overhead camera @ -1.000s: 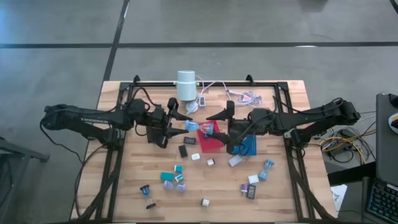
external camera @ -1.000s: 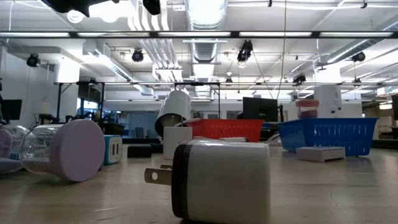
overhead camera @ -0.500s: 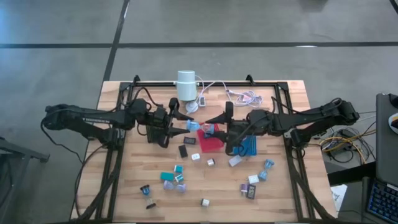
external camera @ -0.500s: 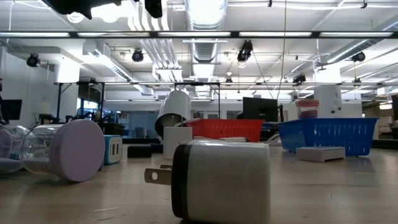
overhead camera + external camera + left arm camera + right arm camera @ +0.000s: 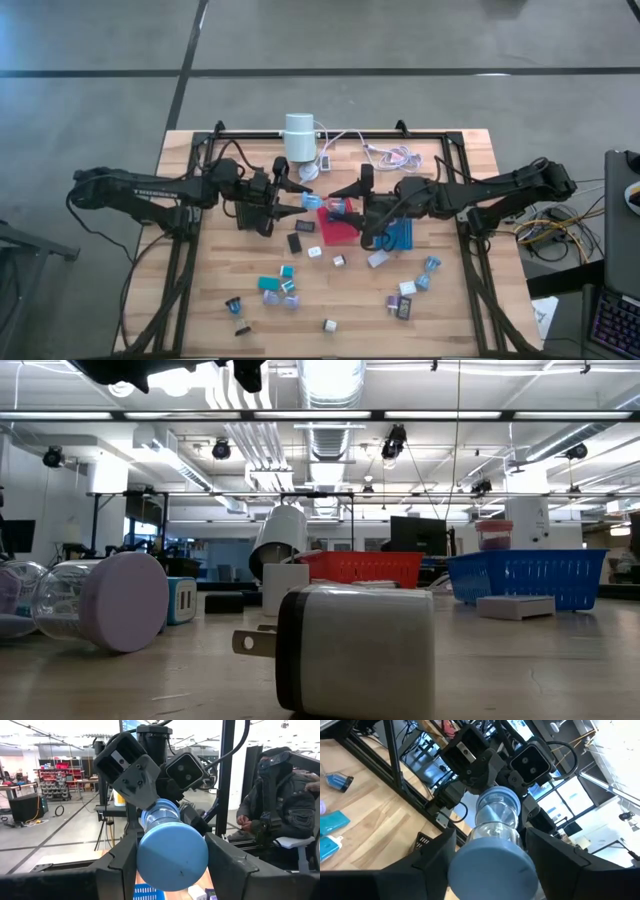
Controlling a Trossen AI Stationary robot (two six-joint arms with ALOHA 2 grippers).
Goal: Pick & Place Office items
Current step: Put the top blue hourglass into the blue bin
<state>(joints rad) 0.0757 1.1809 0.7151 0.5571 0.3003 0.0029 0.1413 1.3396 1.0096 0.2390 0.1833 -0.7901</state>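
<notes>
The sand timer (image 5: 322,205) is a small transparent hourglass with a pale blue round cap at each end. It is lying level in the air over the middle of the table (image 5: 470,310), just above the left edge of the red tray (image 5: 340,232). The walls look smooth and hard, so I'd expect it to slip or roll if only lightly pinched.

My left gripper (image 5: 298,198) is clamped at a middling width on the left cap, one finger on each side. My right gripper (image 5: 342,204) sits around the right cap, facing the left one. I cannot tell whether it has taken a firm hold.

I judge this to be a handover in mid-air, left to right, ahead of dropping the timer into a tray. The next move calls for the right side to be surely closed on its cap before the left lets go. After that, the left should back away straight along the timer's axis so it doesn't twist the timer out of line. The blue tray (image 5: 403,235) lies just right of the red one, under my right arm.

Most of the other office items are scattered nearer on the table, among them teal blocks (image 5: 270,284) to the near left, so the sorting is far from finished. The white cylinder (image 5: 298,137) with its cables stands at the far edge.
</notes>
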